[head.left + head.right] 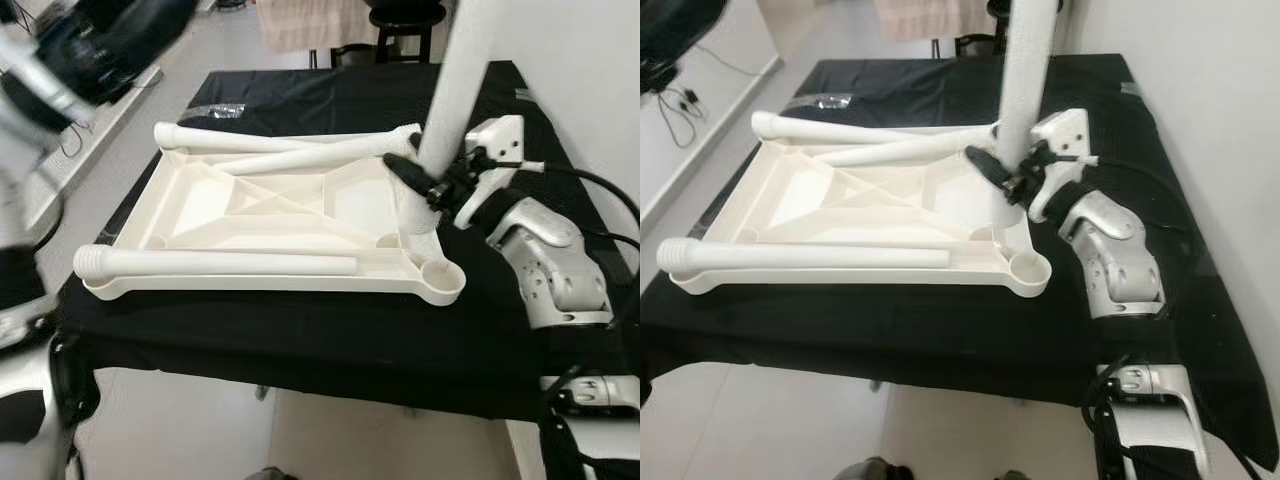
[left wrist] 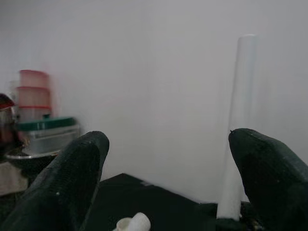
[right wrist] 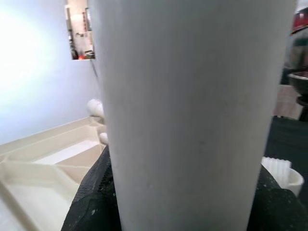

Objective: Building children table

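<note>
While the right gripper (image 1: pixel 432 178) is clamped around the upright table leg (image 1: pixel 455 85) at the tabletop's (image 1: pixel 200 205) near right corner socket, a tilt could cross-thread or jam it. Two loose legs (image 1: pixel 215 264) lying across the tray could roll. The left gripper (image 2: pixel 168 183), raised high, gapes wide, holding nothing.
</note>
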You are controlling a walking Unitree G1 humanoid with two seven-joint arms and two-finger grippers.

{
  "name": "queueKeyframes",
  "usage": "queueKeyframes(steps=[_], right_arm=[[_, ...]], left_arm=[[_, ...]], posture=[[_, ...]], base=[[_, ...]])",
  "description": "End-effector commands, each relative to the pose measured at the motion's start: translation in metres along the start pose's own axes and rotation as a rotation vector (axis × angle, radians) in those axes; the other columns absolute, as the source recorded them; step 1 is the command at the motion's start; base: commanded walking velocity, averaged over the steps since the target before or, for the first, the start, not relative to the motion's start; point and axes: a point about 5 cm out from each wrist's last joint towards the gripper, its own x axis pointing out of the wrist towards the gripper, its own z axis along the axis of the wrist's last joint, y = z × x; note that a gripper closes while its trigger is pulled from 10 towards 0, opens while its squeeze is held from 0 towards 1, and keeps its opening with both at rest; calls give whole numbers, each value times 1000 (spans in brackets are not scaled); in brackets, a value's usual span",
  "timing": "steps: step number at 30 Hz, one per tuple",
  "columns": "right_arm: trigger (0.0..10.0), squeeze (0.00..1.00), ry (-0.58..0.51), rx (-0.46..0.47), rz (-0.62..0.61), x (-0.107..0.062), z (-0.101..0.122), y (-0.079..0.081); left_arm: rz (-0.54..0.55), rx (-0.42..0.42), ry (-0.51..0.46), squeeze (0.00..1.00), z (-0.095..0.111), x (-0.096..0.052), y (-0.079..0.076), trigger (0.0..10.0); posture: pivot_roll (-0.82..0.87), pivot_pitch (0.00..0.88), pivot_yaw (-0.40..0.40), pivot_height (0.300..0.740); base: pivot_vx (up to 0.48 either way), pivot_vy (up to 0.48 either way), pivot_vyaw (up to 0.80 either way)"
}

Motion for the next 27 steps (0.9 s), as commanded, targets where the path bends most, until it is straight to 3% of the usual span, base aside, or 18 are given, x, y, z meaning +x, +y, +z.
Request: queueKeyframes(steps=[1, 2, 3, 4, 5, 6, 8, 10, 11, 14, 16, 20, 23, 24, 27], right_arm=[[0, 0, -12, -9, -12, -1, 0, -1], [0, 0, -19, -13, -33, -2, 2, -5], [0, 0, -27, -11, -54, -4, 4, -9], [0, 0, -27, -11, -54, -4, 4, -9], [0, 0, -32, -7, -67, -5, 5, -12], [10000, 0, -36, -5, -72, -7, 6, -15], [10000, 0, -36, -5, -72, -7, 6, -15], [10000, 0, -45, -4, -44, -11, 7, -13], [10000, 0, -45, -4, -44, -11, 7, -13], [10000, 0, -34, 6, 123, -20, 1, -1], [10000, 0, -19, 23, 230, -26, -3, 6], [10000, 0, -2, 40, 307, -32, -5, 8], [10000, 0, 24, 54, 404, -43, -6, 8], [10000, 0, 24, 54, 404, -43, -6, 8], [10000, 0, 51, 56, 411, -53, -6, -3]], left_arm=[[-24, -7, -6, 1000, 1, 0, -8, 10000], [-37, -43, 19, 1000, -13, -3, -17, 10000], [-50, -86, 49, 804, -31, -5, -28, 10000], [-50, -86, 49, 804, -31, -5, -28, 10000], [-58, -122, 76, 16, -45, -7, -37, 10000], [-62, -147, 120, 0, -62, -10, -47, 10000], [-62, -147, 120, 0, -62, -10, -47, 10000], [-51, -198, 237, 0, -101, -20, -66, 10000], [-51, -198, 237, 0, -101, -20, -66, 10000], [-76, -224, 427, 0, -151, -35, -101, 10000], [-116, -232, 503, 0, -166, -40, -121, 10000], [-154, -222, 558, 0, -177, -44, -137, 10000], [-204, -112, 652, 0, -191, -53, -155, 10000], [-204, -112, 652, 0, -191, -53, -155, 10000], [-180, -113, 665, 0, -196, -60, -171, 10000]], posture=[[16, 134, 29, 740], [18, 138, 29, 740], [17, 145, 30, 740], [17, 145, 30, 740], [19, 146, 31, 740], [19, 153, 34, 740], [19, 153, 34, 740], [11, 161, 40, 740], [11, 161, 40, 740], [7, 170, 39, 740], [10, 174, 39, 740], [15, 179, 41, 740], [34, 195, 39, 740], [34, 195, 39, 740], [40, 215, 38, 740]], base=[[0, 0, 0], [0, 0, 0], [0, 0, 0], [0, 0, 0], [0, 0, 0], [0, 0, 0], [0, 0, 0], [0, 0, 0], [0, 0, 0], [0, 0, 0], [0, 0, 0], [0, 0, 0], [0, 0, 0], [0, 0, 0], [0, 0, 0]])
